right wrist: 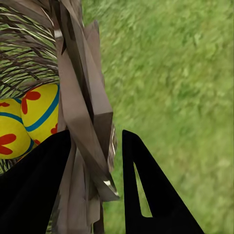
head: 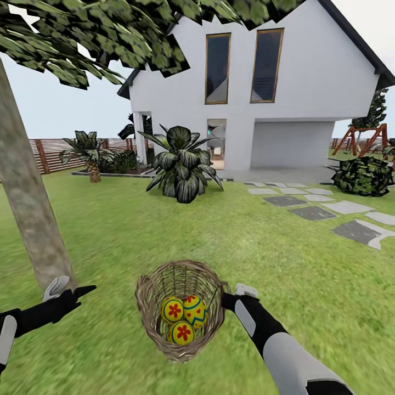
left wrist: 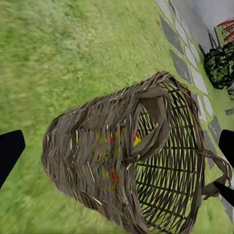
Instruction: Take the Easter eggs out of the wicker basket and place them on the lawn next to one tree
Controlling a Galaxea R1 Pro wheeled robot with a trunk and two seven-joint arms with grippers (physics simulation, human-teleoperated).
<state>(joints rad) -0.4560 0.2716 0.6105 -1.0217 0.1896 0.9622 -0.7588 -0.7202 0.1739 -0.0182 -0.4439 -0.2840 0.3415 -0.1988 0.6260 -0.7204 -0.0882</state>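
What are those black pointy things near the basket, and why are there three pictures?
Those are a robot's arms, in a computer game world. Each arm ends in a gripper, its hand with two fingers. The big picture comes from a camera on the robot's head, looking down at a garden. The two others come from cameras on its wrists.

On the lawn is a wicker basket with three painted eggs inside. A tree stands close on the left, and a white house stands behind.

The right gripper has its fingers on either side of the basket's rim, pinching it. The left gripper is beside the tree trunk, holding nothing; its camera looks at the basket from the side.
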